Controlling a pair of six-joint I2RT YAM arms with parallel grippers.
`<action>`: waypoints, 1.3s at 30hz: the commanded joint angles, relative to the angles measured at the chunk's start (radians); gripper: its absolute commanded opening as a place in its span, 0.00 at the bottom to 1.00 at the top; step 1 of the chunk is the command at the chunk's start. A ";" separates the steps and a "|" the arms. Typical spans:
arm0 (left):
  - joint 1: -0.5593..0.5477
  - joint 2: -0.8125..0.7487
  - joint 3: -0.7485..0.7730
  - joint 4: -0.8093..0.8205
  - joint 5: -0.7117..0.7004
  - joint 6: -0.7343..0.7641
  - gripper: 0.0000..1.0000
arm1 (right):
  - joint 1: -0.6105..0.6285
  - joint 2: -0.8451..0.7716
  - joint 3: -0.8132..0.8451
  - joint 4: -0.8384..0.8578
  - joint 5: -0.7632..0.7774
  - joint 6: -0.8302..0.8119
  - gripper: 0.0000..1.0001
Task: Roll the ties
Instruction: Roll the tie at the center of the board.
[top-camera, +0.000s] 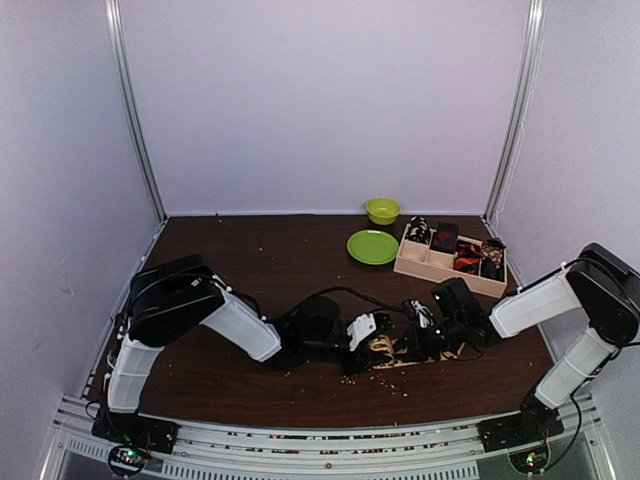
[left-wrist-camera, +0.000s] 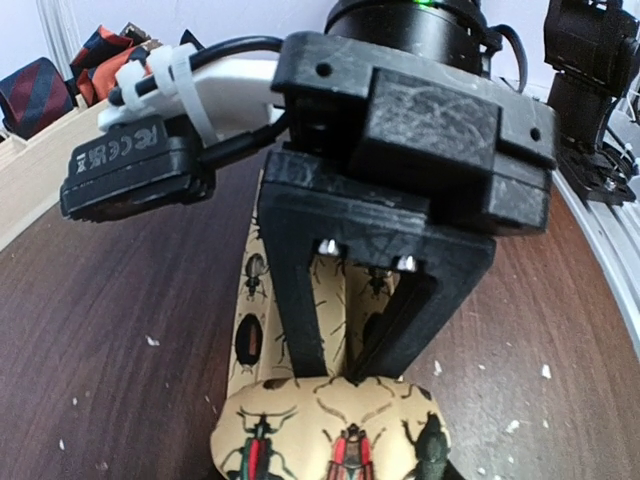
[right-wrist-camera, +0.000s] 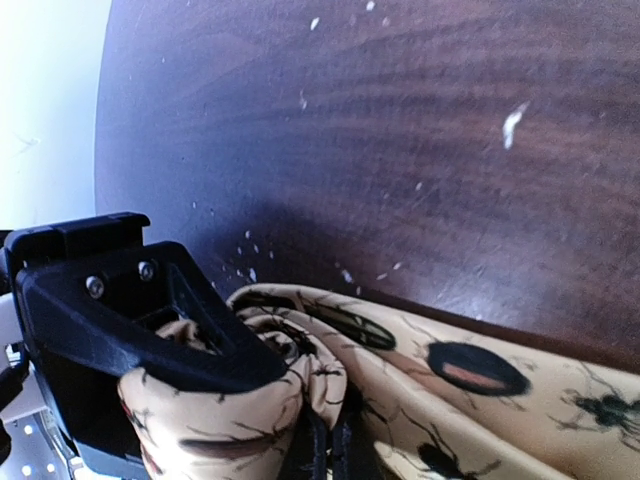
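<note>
The tan tie (top-camera: 385, 350), printed with dark beetles, lies on the dark table between my two grippers. In the left wrist view its end is rolled into a bundle (left-wrist-camera: 335, 430), and the flat strip (left-wrist-camera: 250, 320) runs away behind it. My left gripper (left-wrist-camera: 352, 372) is closing its fingers at the top edge of that bundle. In the right wrist view the tie (right-wrist-camera: 450, 400) is bunched and folded, and my right gripper (right-wrist-camera: 270, 390) is shut on the bunched fabric. From above, the left gripper (top-camera: 362, 335) and right gripper (top-camera: 422, 335) are close together.
A wooden compartment tray (top-camera: 425, 266) at the back right holds several rolled ties (top-camera: 445, 237); it also shows in the left wrist view (left-wrist-camera: 40, 160). A green plate (top-camera: 372, 246) and a green bowl (top-camera: 382, 210) stand behind. Pale crumbs dot the table.
</note>
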 joint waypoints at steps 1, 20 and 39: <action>-0.002 -0.071 -0.100 -0.121 -0.038 0.042 0.35 | 0.006 -0.045 0.022 -0.118 0.041 -0.018 0.04; 0.000 -0.084 -0.031 -0.456 -0.095 0.064 0.35 | 0.042 -0.107 0.094 -0.134 -0.036 0.025 0.43; 0.028 -0.072 -0.039 -0.372 -0.020 0.055 0.40 | 0.030 -0.045 0.167 -0.293 0.065 -0.181 0.00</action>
